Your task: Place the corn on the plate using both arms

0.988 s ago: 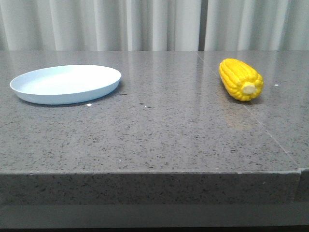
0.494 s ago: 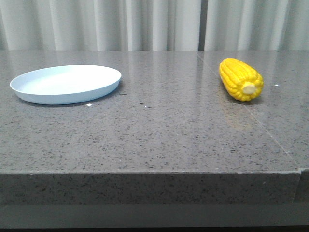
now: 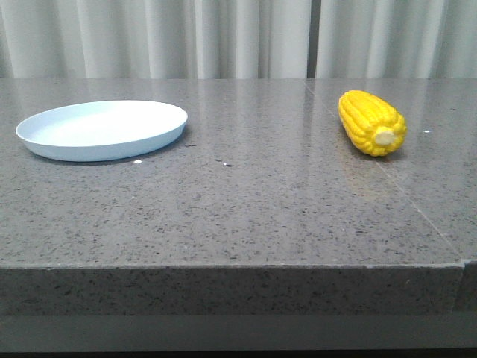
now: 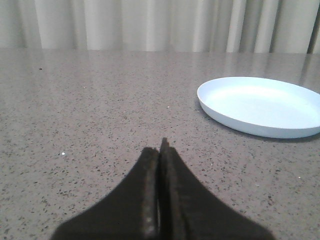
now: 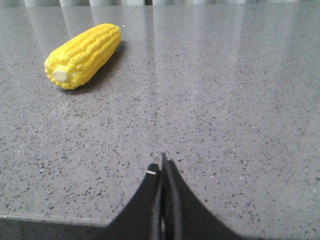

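The yellow corn (image 3: 372, 122) lies on the grey stone table at the right, its pale stub end toward the front. It also shows in the right wrist view (image 5: 84, 48). The pale blue-white plate (image 3: 101, 130) sits at the left, with nothing on it, and also shows in the left wrist view (image 4: 260, 105). My left gripper (image 4: 161, 150) is shut and holds nothing, low over the table, short of the plate. My right gripper (image 5: 162, 165) is shut and holds nothing, near the table's front edge, well short of the corn. Neither arm shows in the front view.
The grey speckled table (image 3: 246, 194) has a seam (image 3: 402, 190) running under the corn toward the front right corner. Pale curtains (image 3: 238, 37) hang behind the far edge.
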